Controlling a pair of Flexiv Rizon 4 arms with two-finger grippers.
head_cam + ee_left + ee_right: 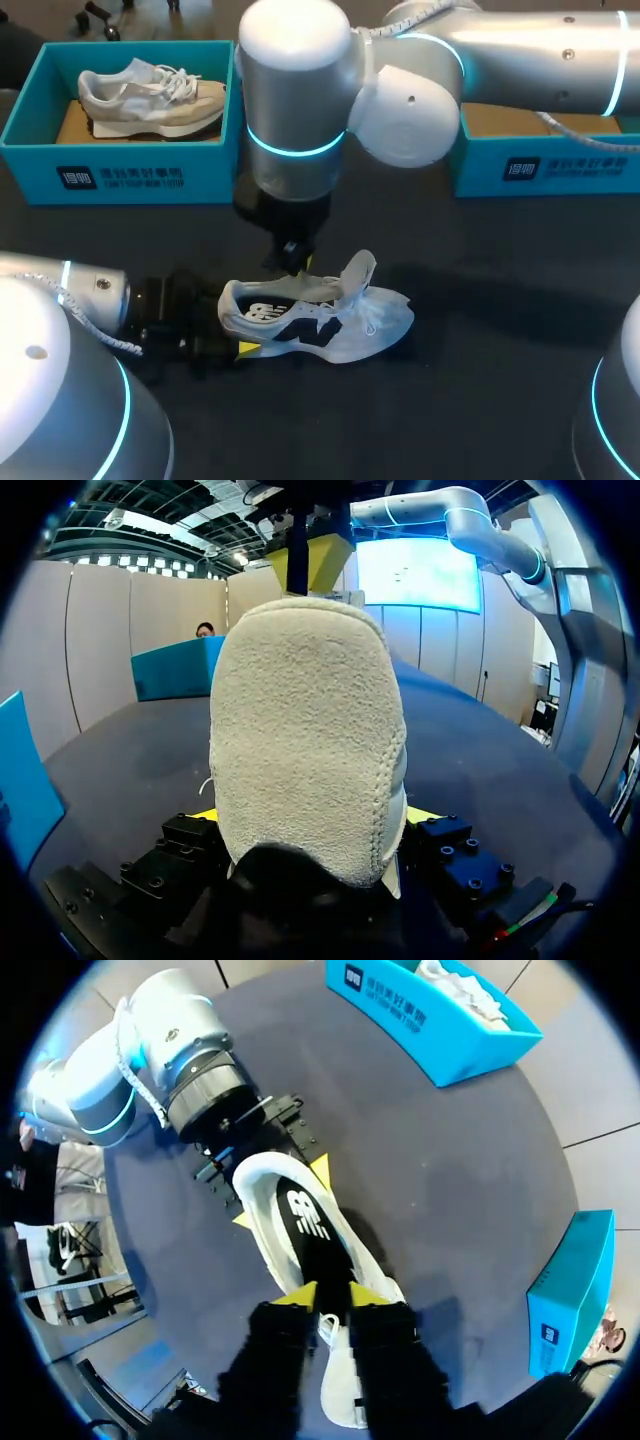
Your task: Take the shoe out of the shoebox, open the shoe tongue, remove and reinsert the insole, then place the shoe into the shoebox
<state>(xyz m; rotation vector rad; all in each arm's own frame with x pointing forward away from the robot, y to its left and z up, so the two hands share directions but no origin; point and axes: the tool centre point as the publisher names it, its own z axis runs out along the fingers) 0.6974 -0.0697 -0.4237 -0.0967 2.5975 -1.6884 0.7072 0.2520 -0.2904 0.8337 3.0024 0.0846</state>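
A white shoe (375,325) with dark side marks lies on the dark table (500,400), its tongue (360,272) pulled up. My left gripper (312,815) holds it at the heel (305,730), one yellow tip on each side; in the head view this left gripper (234,325) is at the shoe's rear. My right gripper (333,1295) is held above the shoe's opening. Its yellow tips stand close together. In the head view the right gripper (293,262) is just over the opening.
A teal shoebox (120,175) at the back left holds a beige shoe (150,95). A second teal box (540,165) stands at the back right, partly behind my right arm (400,100). Bare table stretches to the right of the shoe.
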